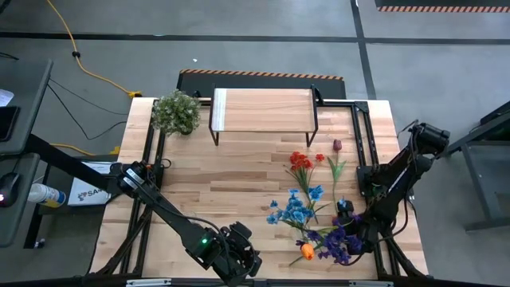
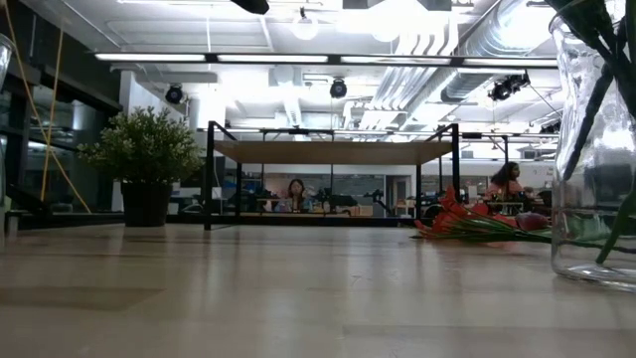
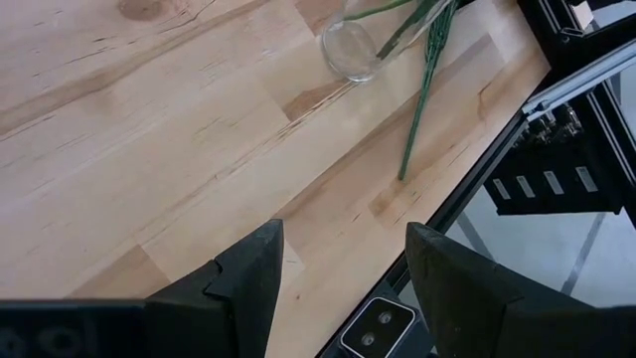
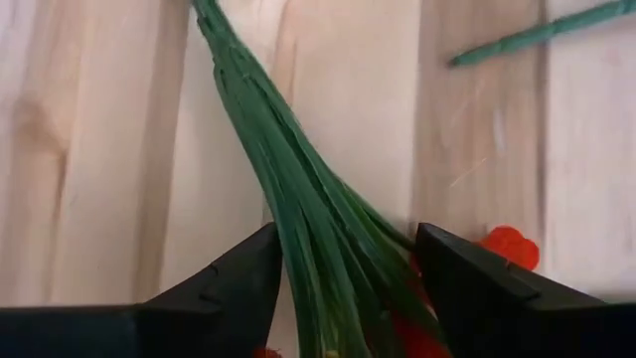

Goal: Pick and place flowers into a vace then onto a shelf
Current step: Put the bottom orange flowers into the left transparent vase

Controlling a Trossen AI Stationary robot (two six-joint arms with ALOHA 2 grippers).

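Note:
Flowers lie on the table's right half: red blooms [image 1: 301, 162], a dark red tulip [image 1: 337, 146], blue blooms [image 1: 295, 209], purple blooms [image 1: 339, 239] and an orange tulip [image 1: 307, 251]. My right gripper [image 1: 351, 231] hovers over them, open. Its fingers stand on either side of a bundle of green stems [image 4: 298, 199] with red blooms [image 4: 512, 247] beside it. A glass vase [image 2: 596, 149] holding green stems stands upright on the table; the left wrist view also shows this vase [image 3: 350, 45]. My left gripper [image 3: 343, 268] hangs open and empty near the front edge. The shelf [image 1: 263, 110] stands at the far edge.
A bushy potted plant [image 1: 177, 112] stands left of the shelf at the far edge. A loose green stem [image 3: 417, 109] lies on the wood near the vase. Black frame rails [image 1: 362, 143] run along the table's right side. The left half of the wooden top [image 1: 207, 183] is mostly bare.

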